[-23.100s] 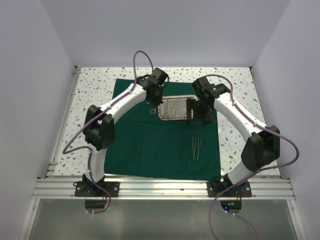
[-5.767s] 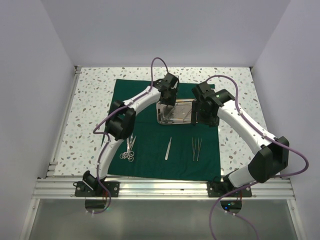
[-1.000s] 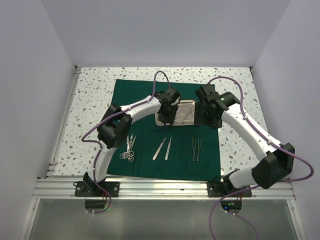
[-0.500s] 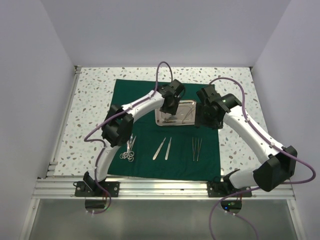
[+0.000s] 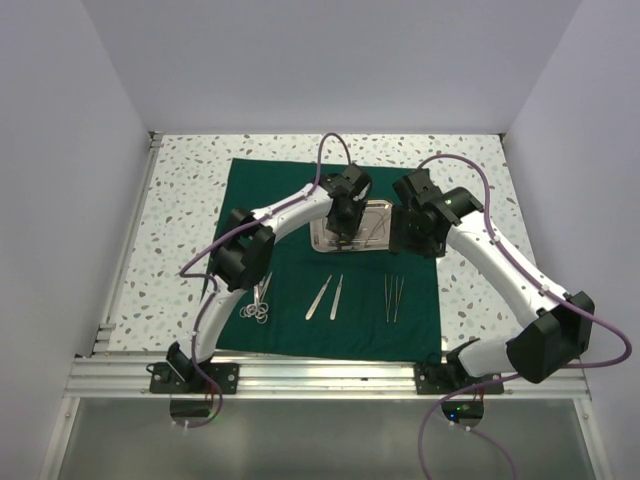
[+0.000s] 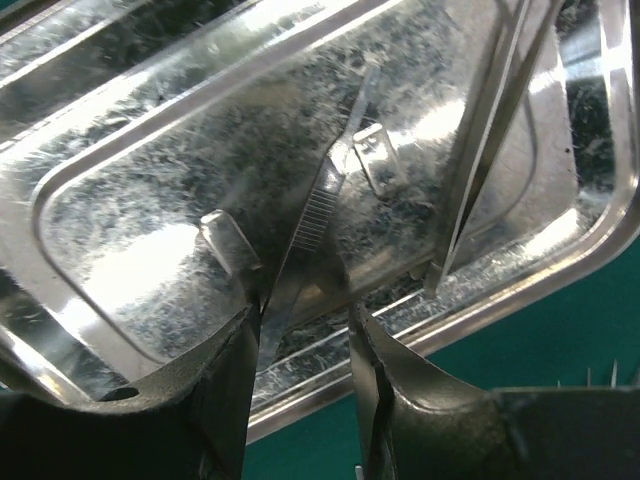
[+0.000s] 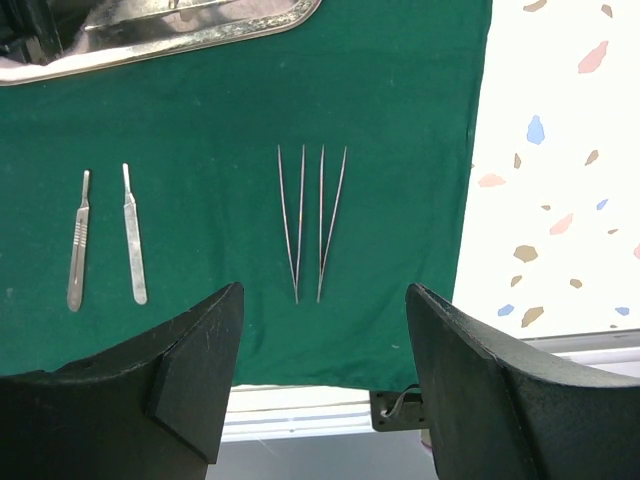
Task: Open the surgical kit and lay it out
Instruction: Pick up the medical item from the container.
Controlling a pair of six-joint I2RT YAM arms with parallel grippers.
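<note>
The dark green drape (image 5: 300, 200) lies spread flat with the shiny steel tray (image 5: 372, 232) on its far middle. My left gripper (image 5: 340, 230) is down inside the tray (image 6: 120, 230). Its jaws (image 6: 305, 330) stand narrowly apart around a flat ribbed steel handle (image 6: 318, 205), with a gap showing on the right side. Long slender forceps (image 6: 490, 140) lie in the tray's corner. My right gripper (image 5: 413, 238) hovers at the tray's right end, wide open and empty (image 7: 325, 370). Scissors (image 5: 258, 300), two flat handles (image 5: 327, 297) and two tweezers (image 5: 394, 298) lie in a row on the near drape.
The right wrist view shows the tweezers (image 7: 312, 220), the two handles (image 7: 105, 240), the tray's rim (image 7: 160, 38) and the drape's right edge on the speckled table (image 7: 560, 150). White walls enclose three sides. An aluminium rail (image 5: 330, 375) runs along the near edge.
My left gripper has moved from the tray's left end to over its middle and come down around the ribbed handle. The right arm has shifted a little to the right. Two handles now lie on the near drape.
</note>
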